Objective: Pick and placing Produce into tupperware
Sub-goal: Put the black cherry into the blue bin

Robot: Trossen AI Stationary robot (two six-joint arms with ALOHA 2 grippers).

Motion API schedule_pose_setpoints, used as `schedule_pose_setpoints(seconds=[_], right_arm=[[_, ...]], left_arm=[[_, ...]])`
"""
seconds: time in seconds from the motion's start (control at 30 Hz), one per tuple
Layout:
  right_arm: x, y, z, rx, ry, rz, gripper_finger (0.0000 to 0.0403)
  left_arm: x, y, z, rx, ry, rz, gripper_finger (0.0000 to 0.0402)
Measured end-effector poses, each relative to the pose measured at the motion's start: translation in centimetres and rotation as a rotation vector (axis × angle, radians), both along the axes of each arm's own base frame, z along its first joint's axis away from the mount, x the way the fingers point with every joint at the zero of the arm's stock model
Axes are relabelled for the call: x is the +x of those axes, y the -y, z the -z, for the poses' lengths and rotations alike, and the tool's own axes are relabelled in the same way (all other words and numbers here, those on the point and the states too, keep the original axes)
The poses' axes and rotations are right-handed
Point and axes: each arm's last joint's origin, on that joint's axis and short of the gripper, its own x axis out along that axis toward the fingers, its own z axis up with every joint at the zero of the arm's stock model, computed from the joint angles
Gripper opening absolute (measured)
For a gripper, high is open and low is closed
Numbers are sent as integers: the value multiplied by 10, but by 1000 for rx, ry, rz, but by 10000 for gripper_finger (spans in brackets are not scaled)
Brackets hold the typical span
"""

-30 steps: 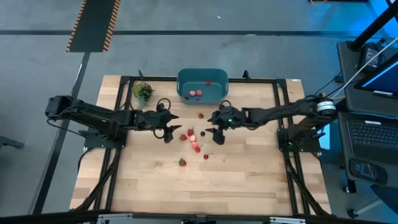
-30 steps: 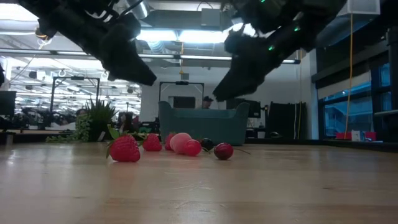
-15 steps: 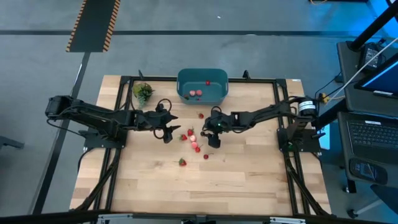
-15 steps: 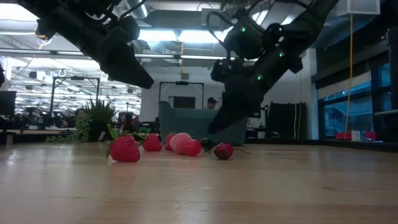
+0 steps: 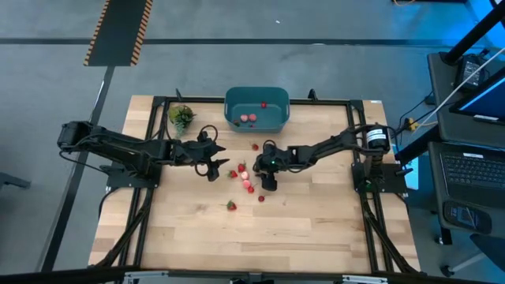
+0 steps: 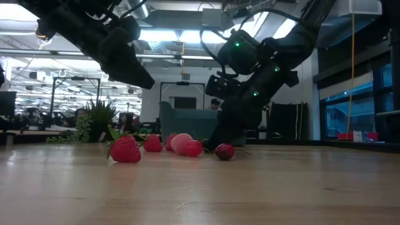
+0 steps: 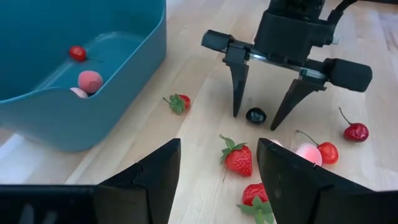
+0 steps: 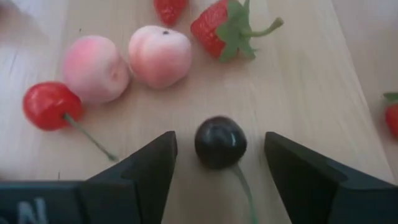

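Note:
The teal tupperware (image 5: 256, 109) stands at the table's far middle with a few pieces inside (image 7: 91, 81). More produce lies loose on the wood in front of it: strawberries (image 7: 239, 158), two pale peaches (image 8: 160, 55), red cherries (image 8: 48, 104) and a dark cherry (image 8: 221, 142). My right gripper (image 8: 219, 135) is open and low over the table, one finger on each side of the dark cherry (image 7: 255, 115), without touching it. My left gripper (image 5: 215, 169) hangs open above the left end of the cluster, with nothing between its fingers.
A green leafy bunch (image 5: 181, 117) stands left of the tub. One strawberry (image 5: 231, 205) lies apart, nearer the front edge. Black frame rails (image 5: 155, 126) run along the table's sides and far edge. Bare wood stretches across the near half.
My right gripper has come down toward the table and a little toward the left edge. It has tipped further downward and now has its fingers on either side of the dark cherry. The produce has not moved.

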Motion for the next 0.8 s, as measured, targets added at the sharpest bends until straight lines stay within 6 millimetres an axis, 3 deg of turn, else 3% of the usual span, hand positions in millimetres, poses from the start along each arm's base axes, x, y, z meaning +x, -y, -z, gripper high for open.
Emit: schedule_pose_setpoints(seconds=[0.37, 0.67, 0.8], right_arm=[[5, 1, -2, 1, -33, 7, 198], [6, 0, -3, 2, -28, 2, 118], [13, 1, -11, -5, 0, 7, 116]], left_arm=[[0, 0, 0, 0, -1, 0, 205], [0, 0, 0, 1, -3, 1, 205], [0, 0, 0, 1, -3, 1, 205]])
